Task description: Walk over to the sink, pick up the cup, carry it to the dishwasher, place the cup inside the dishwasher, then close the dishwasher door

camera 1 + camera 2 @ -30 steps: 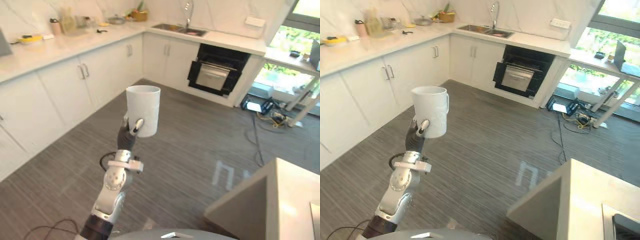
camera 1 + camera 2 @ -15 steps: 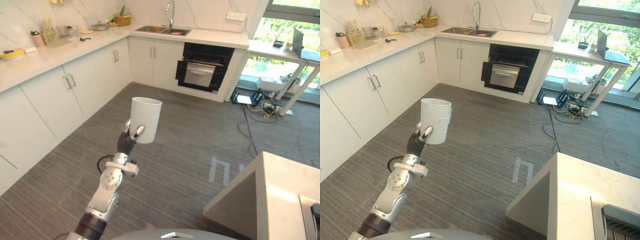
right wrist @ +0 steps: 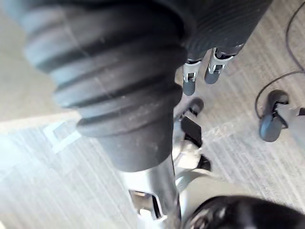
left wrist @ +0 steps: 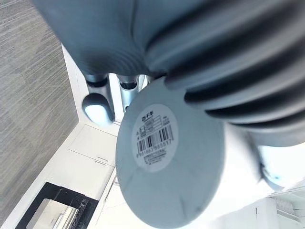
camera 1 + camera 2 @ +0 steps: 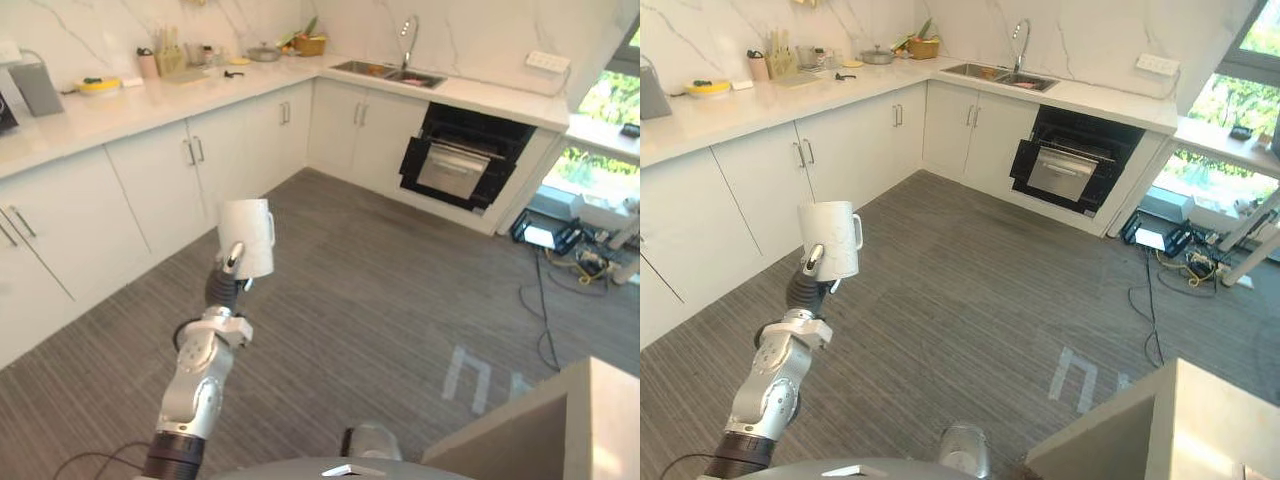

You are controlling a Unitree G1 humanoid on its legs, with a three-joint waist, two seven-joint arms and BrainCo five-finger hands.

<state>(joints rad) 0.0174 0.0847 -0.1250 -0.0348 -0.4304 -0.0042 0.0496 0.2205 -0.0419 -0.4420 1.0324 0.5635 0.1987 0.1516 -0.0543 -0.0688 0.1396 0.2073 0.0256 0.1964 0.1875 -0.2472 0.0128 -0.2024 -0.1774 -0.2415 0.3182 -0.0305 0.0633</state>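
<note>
Left hand (image 5: 231, 262), thumb and fingers curled round the white cup (image 5: 246, 235), holds it upright above the grey floor (image 5: 380, 290), well apart from the dishwasher (image 5: 455, 165) under the bench (image 5: 480, 95) near the sink (image 5: 385, 72). Right hand (image 3: 189, 77): fingers straight, relaxed.

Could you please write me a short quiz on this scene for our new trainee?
1. True or false: the white cup stands in the sink.
2. What holds the cup? A) the left hand B) a person C) a shelf
3. Fill in: the black ____ is built in under the counter beside the sink.
Key: 1 false; 2 A; 3 dishwasher.
</note>
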